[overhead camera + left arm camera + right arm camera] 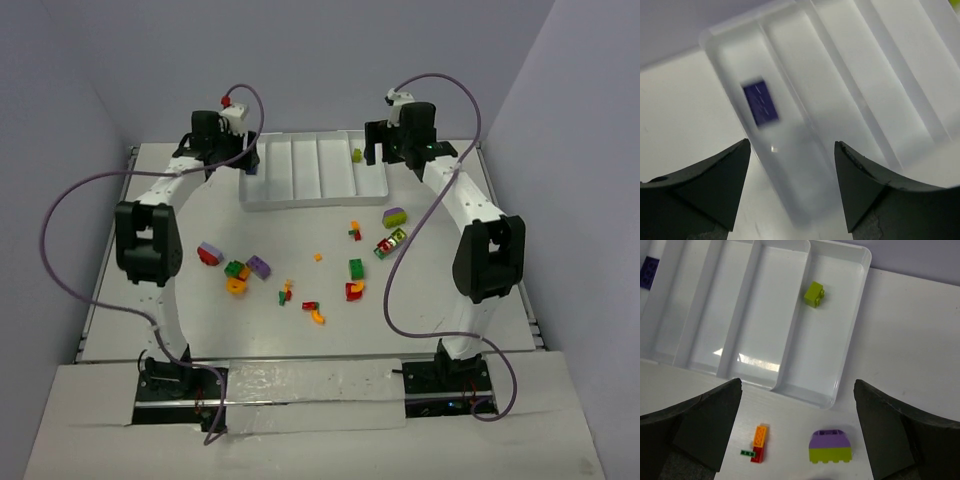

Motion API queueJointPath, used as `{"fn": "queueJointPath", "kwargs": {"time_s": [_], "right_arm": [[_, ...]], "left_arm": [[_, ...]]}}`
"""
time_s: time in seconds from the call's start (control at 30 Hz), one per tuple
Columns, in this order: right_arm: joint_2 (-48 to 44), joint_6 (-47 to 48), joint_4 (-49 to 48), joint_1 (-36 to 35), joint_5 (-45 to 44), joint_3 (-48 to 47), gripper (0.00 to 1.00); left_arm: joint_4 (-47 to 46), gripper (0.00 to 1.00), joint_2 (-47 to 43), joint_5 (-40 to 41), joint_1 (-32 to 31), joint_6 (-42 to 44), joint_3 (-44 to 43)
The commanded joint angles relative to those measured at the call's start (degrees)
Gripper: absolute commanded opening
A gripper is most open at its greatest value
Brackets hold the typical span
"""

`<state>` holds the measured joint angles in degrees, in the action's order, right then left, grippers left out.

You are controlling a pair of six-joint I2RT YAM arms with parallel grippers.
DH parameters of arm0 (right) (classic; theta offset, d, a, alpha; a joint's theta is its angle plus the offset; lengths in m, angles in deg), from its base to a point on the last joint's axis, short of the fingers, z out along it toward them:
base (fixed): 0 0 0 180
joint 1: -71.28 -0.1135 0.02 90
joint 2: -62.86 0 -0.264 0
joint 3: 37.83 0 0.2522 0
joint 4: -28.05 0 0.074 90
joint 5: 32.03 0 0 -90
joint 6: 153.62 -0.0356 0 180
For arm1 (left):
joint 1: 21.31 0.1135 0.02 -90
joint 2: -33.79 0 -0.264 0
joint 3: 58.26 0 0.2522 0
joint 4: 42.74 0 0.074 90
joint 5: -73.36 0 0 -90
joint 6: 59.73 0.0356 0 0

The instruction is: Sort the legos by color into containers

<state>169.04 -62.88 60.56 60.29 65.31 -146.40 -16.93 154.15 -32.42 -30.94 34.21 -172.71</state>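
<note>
Now my left gripper hangs over the left end of the white tray, jaws spread apart with nothing between them. Directly below, a purple brick lies flat on the floor of the leftmost compartment, a little blurred in my left wrist view. My right gripper is opened wide and also empty, poised above the tray's right end and its near rim. In the rightmost compartment sits a single lime green brick, towards the far end; the three compartments between the two bricks hold nothing that I can see. Just outside the tray's near right corner, on the table, lie a purple-and-lime piece and, beside it, a small orange-and-red stack. The other loose legos are scattered across the middle of the table, well apart from the tray, among them a dark green brick and a purple-and-red piece.
</note>
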Motion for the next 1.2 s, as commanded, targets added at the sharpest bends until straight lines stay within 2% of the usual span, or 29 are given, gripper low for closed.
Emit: {"fn": "queueJointPath", "kwargs": {"time_s": [0.0, 0.07, 0.23, 0.33, 0.43, 0.57, 0.8, 0.97, 1.17], "right_arm": [[-7.2, 4.7, 2.9, 0.6, 4.8, 5.1, 1.00], [-8.0, 5.8, 4.4, 0.9, 7.1, 6.8, 1.00], [-9.2, 6.6, 7.5, 1.5, 10.2, 7.7, 1.00], [-9.7, 6.9, 9.3, 2.2, 11.9, 8.4, 1.00], [-10.2, 7.3, 10.3, 2.5, 12.2, 9.1, 1.00], [-10.7, 7.7, 11.3, 3.7, 12.7, 9.7, 1.00], [-9.5, 7.8, 13.0, 6.2, 15.1, 9.5, 1.00], [-8.5, 8.0, 13.7, 7.8, 16.1, 9.2, 1.00], [-7.0, 7.7, 13.7, 9.3, 17.7, 9.1, 1.00]], "left_arm": [[15.8, 0.79, -19.1, -22.2, -0.4, 27.1, 13.6], [22.8, 0.79, -24.1, -25.3, -0.5, 36.5, 18.5], [37.2, 0.79, -27.0, -28.8, -1.2, 54.9, 20.6], [41.0, 0.77, -26.5, -28.0, -3.3, 65.1, 21.9], [43.7, 0.75, -25.0, -25.1, -7.0, 71.0, 23.0], [42.0, 0.72, -22.6, -22.3, -10.3, 73.8, 24.7], [40.0, 0.72, -18.0, -17.2, -12.3, 78.7, 26.8], [43.6, 0.72, -14.5, -15.0, -12.9, 81.8, 25.5], [43.6, 0.73, -13.7, -11.9, -13.3, 83.5, 28.4]]}}
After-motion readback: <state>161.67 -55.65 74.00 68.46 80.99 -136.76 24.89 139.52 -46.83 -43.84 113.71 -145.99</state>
